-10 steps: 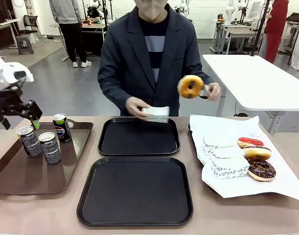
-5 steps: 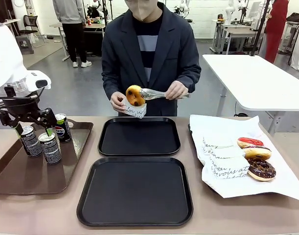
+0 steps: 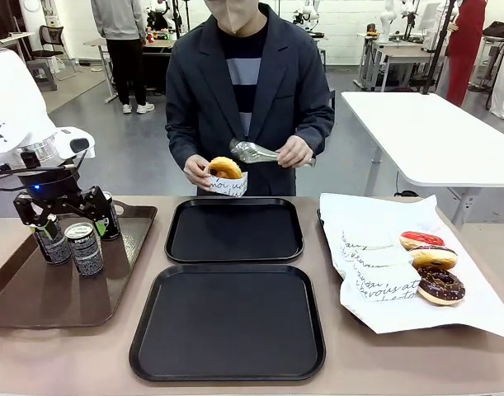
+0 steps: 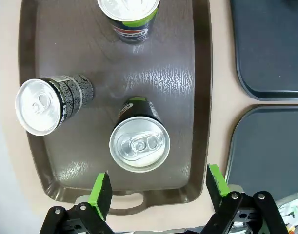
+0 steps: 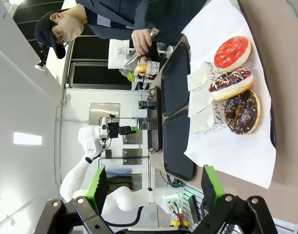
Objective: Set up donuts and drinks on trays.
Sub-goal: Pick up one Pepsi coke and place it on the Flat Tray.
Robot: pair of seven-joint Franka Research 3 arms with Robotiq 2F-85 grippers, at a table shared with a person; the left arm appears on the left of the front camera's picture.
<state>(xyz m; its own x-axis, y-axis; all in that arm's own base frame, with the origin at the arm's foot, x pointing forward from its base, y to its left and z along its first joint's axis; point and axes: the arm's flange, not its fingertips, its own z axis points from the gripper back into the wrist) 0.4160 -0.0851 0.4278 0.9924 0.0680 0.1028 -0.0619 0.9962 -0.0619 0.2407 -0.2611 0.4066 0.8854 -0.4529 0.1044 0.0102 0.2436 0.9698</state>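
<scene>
Jaws wide: left gripper [image 4: 158, 184] over silver-topped can [image 4: 139, 146]

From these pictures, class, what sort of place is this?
Probably a robotics lab staged as a snack counter: a white robot arm by slim dark silver-topped cans, iced ring donuts on printed white paper, a white worktable behind.

A lab is showing here — a white worktable [image 3: 433, 132] is standing on grey floor [image 3: 136, 161] at right, cluttered benches [image 3: 392, 51] lining the upper edge.
</scene>
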